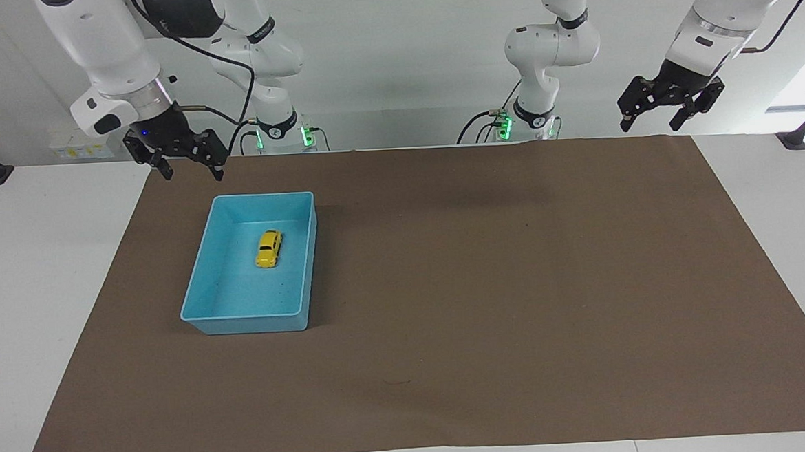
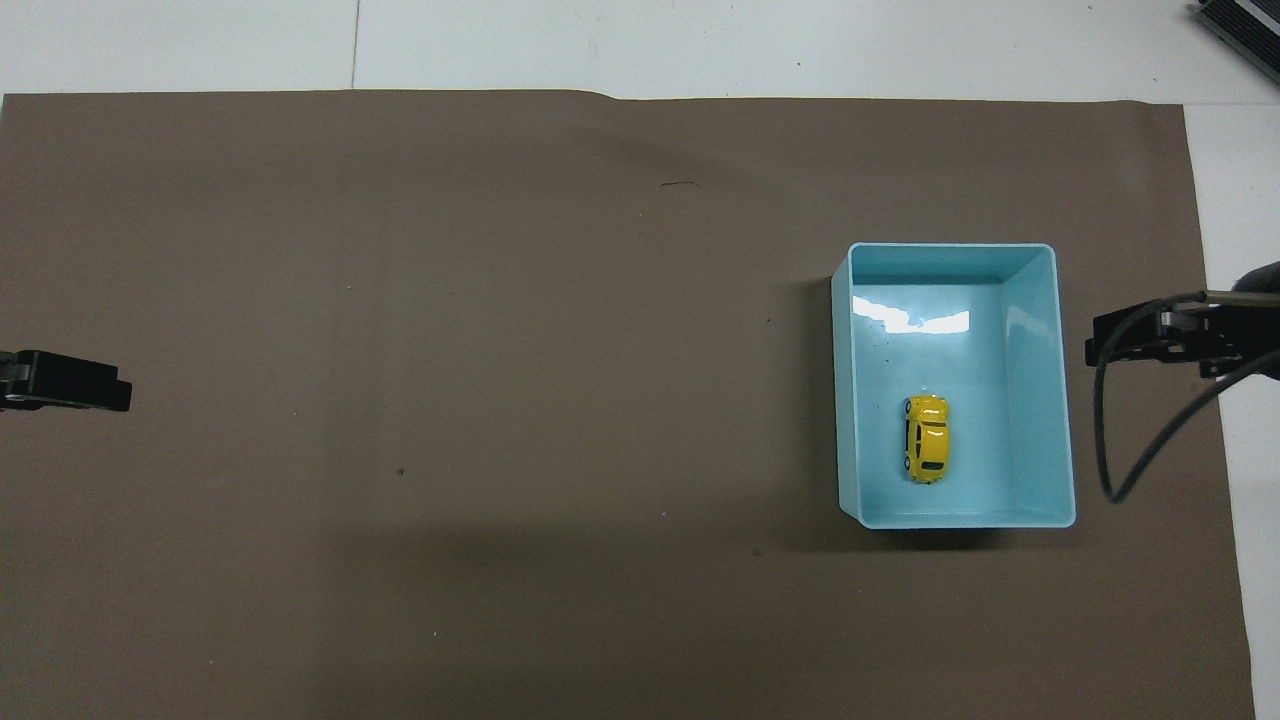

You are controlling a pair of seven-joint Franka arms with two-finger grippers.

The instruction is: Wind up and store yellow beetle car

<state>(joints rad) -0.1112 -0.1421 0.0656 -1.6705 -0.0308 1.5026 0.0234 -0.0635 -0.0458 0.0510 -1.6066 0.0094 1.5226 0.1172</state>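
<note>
Inside the light blue bin (image 1: 203, 291), toward its twelve o'clock wall in the facing view, sits the yellow beetle car (image 1: 269, 249); both pincers, right pincer (image 1: 189, 169) and left pincer (image 1: 651, 127), hang spread and empty.

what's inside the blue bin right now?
Only the yellow beetle car, on its wheels on the floor of the light blue bin. Nothing covers the bin: the right gripper is up and clear of it, and the left gripper waits.

Light blue bin (image 1: 203, 298) (image 2: 1058, 390) sits on brown mat (image 1: 489, 304) (image 2: 450, 400) covering white counter (image 1: 40, 272) (image 2: 700, 45), toward the right arm's end.
</note>
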